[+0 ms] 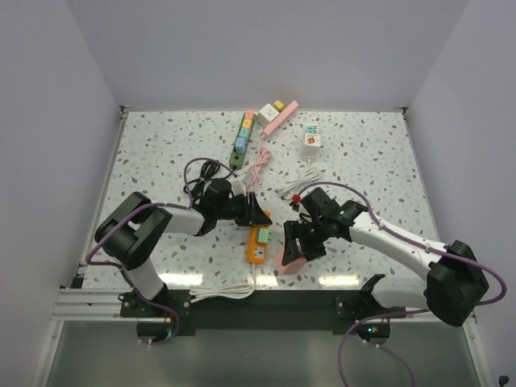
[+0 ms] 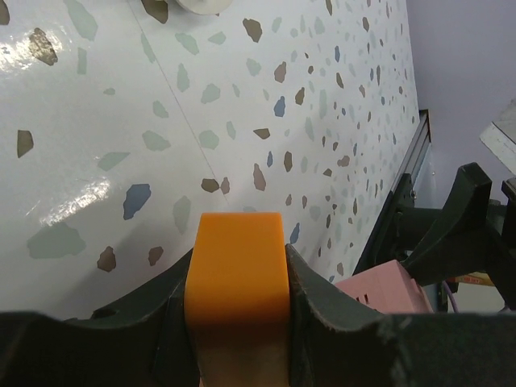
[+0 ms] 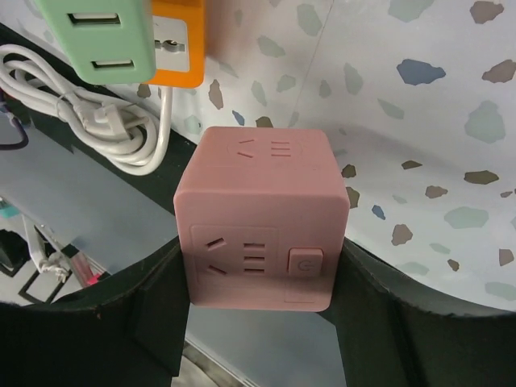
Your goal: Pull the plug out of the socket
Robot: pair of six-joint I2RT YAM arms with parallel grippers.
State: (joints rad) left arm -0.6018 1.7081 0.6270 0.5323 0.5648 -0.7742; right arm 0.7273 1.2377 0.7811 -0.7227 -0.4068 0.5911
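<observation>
An orange socket block [image 1: 258,246] lies near the table's front edge with a green adapter [image 1: 264,235] sitting on it. My left gripper [image 1: 260,219] is shut on the orange block's far end; in the left wrist view the orange block [image 2: 236,266] fills the gap between the fingers [image 2: 322,302]. My right gripper [image 1: 292,247] is around a pink cube socket [image 1: 288,255], just right of the orange block. In the right wrist view the pink cube [image 3: 262,222] sits between the jaws, apart from the green adapter [image 3: 101,36] and orange block [image 3: 176,44].
A white coiled cable [image 3: 105,121] lies by the front edge [image 1: 218,289]. At the back are a green multi-socket strip [image 1: 242,139], a pink strip [image 1: 279,118] and a white cube adapter [image 1: 312,140]. Pink [image 1: 258,165] and white [image 1: 304,179] cables lie mid-table.
</observation>
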